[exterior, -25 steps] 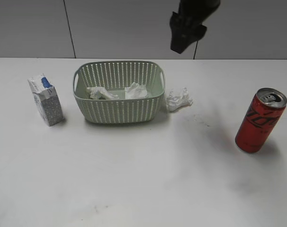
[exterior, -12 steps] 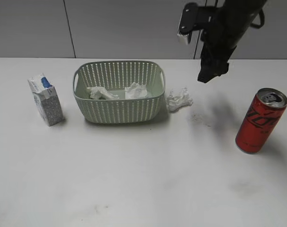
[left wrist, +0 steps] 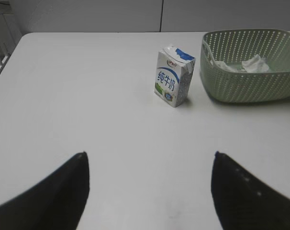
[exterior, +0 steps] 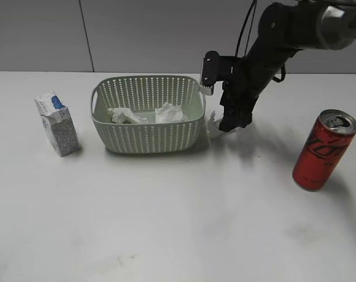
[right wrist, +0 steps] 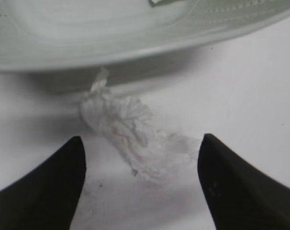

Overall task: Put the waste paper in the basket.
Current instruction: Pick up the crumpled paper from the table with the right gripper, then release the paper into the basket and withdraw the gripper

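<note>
Black, our right arm slants down beside the basket [exterior: 147,115], its right tool [right wrist: 141,165] spread wide astride the crumpled wad [right wrist: 128,127] on the worktop [exterior: 178,223].

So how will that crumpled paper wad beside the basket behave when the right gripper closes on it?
The wad looks like thin, loosely crumpled tissue, so it will probably squash rather than resist. It seems very light and could slide on the smooth table if nudged. The right gripper is open with a finger on either side of it, so a pinch should hold.
</note>
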`<state>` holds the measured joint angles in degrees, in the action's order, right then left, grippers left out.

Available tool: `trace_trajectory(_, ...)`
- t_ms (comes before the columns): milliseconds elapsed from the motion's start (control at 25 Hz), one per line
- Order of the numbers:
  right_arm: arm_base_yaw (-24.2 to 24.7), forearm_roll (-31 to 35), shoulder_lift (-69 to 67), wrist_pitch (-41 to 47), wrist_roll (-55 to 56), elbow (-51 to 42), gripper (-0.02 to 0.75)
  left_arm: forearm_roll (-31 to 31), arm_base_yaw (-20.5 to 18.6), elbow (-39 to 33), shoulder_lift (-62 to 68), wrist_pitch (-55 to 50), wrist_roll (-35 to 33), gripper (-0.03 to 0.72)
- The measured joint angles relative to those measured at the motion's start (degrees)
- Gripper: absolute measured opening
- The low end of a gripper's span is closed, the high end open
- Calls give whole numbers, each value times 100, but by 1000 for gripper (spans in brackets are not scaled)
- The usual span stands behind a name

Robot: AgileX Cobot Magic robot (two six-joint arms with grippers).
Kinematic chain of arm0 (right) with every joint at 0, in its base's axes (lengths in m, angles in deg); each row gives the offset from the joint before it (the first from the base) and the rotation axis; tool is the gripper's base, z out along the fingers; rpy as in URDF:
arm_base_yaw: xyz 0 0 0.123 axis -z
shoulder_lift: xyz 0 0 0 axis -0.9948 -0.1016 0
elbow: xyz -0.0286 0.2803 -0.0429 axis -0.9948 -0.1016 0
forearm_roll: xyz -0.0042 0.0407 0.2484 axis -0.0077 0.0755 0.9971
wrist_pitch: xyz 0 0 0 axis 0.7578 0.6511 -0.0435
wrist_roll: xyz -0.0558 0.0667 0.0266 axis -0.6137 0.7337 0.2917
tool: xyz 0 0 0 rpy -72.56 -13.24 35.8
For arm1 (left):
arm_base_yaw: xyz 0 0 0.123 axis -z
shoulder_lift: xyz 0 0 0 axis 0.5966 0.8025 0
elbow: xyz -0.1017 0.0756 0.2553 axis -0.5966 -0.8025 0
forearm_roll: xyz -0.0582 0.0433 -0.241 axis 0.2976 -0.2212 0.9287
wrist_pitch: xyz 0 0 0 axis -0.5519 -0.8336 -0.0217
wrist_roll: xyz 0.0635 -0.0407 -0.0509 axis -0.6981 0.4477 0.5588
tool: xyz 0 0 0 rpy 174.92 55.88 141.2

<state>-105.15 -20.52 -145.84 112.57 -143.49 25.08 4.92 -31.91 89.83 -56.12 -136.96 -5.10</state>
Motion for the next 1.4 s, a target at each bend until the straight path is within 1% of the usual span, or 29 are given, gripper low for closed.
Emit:
trace_trajectory(200,8,36,-317,-94,-228,0,552,0,0,0,0,0,0,588)
trace_trajectory(320,16,171,-423,-180,-243,11,552,0,0,0,0,0,0,588)
trace_trajectory(400,24,262,-453,-187,-257,17,531,0,0,0,0,0,0,588)
trace_trajectory(440,26,301,-459,-166,-298,17,501,0,0,0,0,0,0,588)
trace_trajectory(480,26,343,-459,-134,-345,17,453,0,0,0,0,0,0,588)
trace_trajectory(560,26,384,-459,2,-379,17,323,0,0,0,0,0,0,588)
trace_trajectory(680,26,383,-411,230,-405,11,94,0,0,0,0,0,0,588)
trace_trajectory(720,26,362,-379,283,-405,-1,57,0,0,0,0,0,0,588)
trace_trajectory(760,26,349,-311,365,-411,-1,37,0,0,0,0,0,0,588)
trace_trajectory(1080,32,344,747,659,-398,-1,36,0,0,0,0,0,0,588)
trace_trajectory(1200,32,408,1095,728,-142,-1,36,0,0,0,0,0,0,588)
trace_trajectory(1280,37,711,1279,745,11,-1,35,0,0,0,0,0,0,588)
trace_trajectory(1360,37,1301,1397,739,63,-1,35,0,0,0,0,0,0,588)
trace_trajectory(1400,29,1727,1431,733,76,-1,35,0,0,0,0,0,0,588)
